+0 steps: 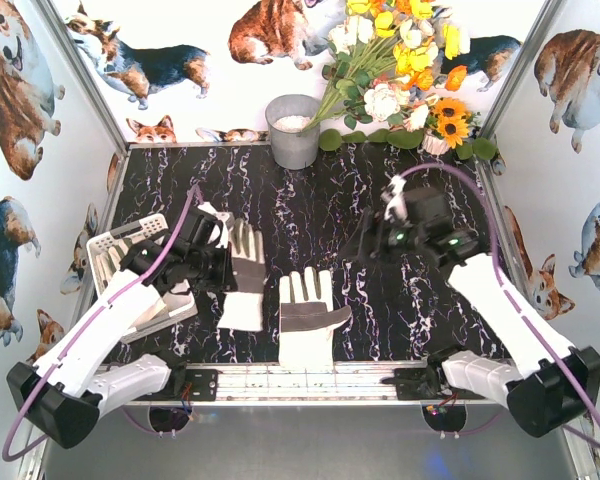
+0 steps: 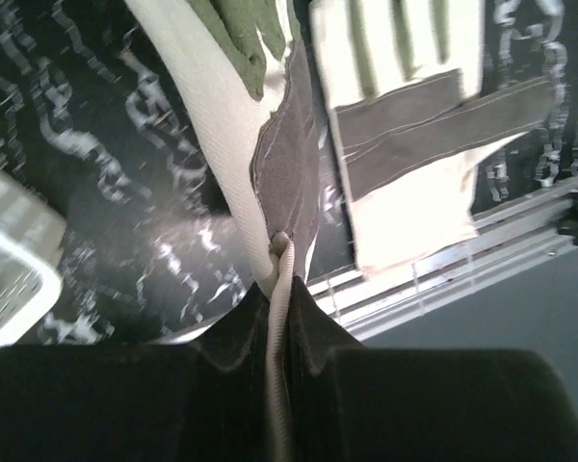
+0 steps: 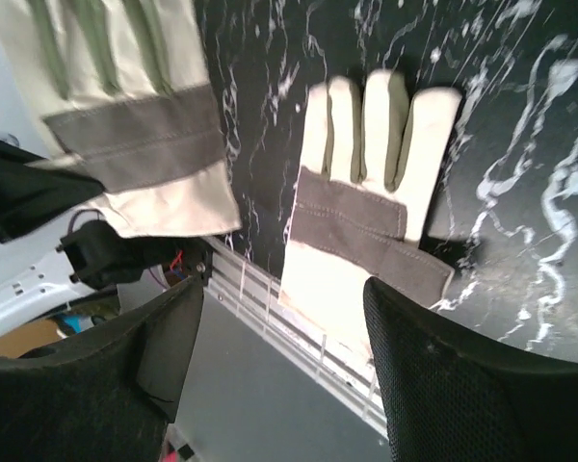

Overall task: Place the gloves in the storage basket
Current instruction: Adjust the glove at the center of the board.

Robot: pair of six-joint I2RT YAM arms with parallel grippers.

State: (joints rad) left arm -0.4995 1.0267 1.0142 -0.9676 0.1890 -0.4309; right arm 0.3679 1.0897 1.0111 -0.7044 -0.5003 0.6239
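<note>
The black marbled table (image 1: 320, 210) fills the floor of a booth with dog-print walls. Two white arms reach in from its near edge, the left arm (image 1: 100, 330) angled toward the left side and the right arm (image 1: 500, 310) toward the right of middle. A bunch of flowers (image 1: 400, 60) leans across the back right corner, with a grey bucket (image 1: 293, 135) just beside it at the back.

The white lattice basket (image 1: 110, 245) sits at the table's left edge, partly hidden under the left arm. Gloves show in the part that can be seen.

Two gloves are outside the basket, near the middle front of the table. The held glove (image 1: 244, 285) is just right of the basket, fingers pointing to the back. Whether its cuff touches the table cannot be told. The second glove (image 1: 307, 320) lies flat just beside it to the right, fingers also pointing back, its cuff reaching the metal rail (image 1: 360, 378) at the front edge.

The left gripper (image 2: 281, 279) is pressed together on the held glove, pinching its edge by the grey patch. The right gripper (image 3: 281, 308) hangs above the table, right of the second glove, its fingers spread with nothing between them.
</note>
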